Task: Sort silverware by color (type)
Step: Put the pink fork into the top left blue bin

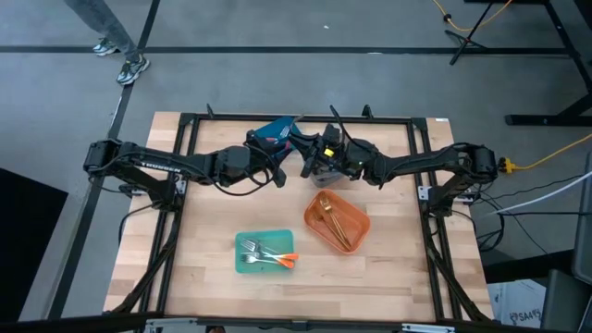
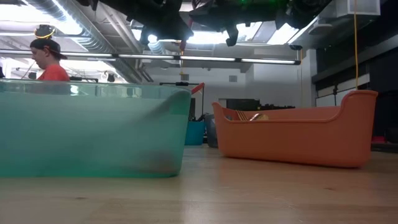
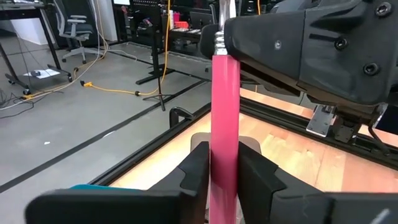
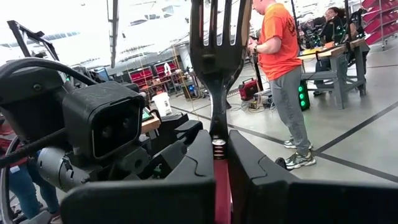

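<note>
A pink-handled fork (image 3: 224, 106) with silver tines (image 4: 217, 37) stands upright between both grippers, high over the table's far middle. My left gripper (image 3: 224, 171) and my right gripper (image 4: 221, 158) face each other there, left gripper (image 1: 285, 155) beside right gripper (image 1: 310, 155), and the right is shut on the fork while the left is still closing on it. The teal bin (image 1: 242, 264) holds silver forks, one with an orange handle (image 1: 288, 261). Gold utensils (image 1: 335, 222) lie in the orange bin (image 1: 361, 227). My left gripper is closing on the fork's pink handle (image 3: 224, 149) between its two fingers (image 3: 196, 171), coming level from the table's left and across the handle. The fork is upright and lifted clear. My right gripper pinches the same handle at its top end, just under the metal collar (image 4: 217, 146), coming from the table's right. The tines stand above its fingers (image 4: 202, 162).
A blue bin (image 1: 273, 129) and a grey bin (image 1: 324, 173) sit under the two grippers at the far edge. In the low view the teal bin (image 2: 93, 130) and the orange bin (image 2: 292, 134) stand near. A black frame (image 1: 185, 120) rims the table. People stand in the room beyond.
</note>
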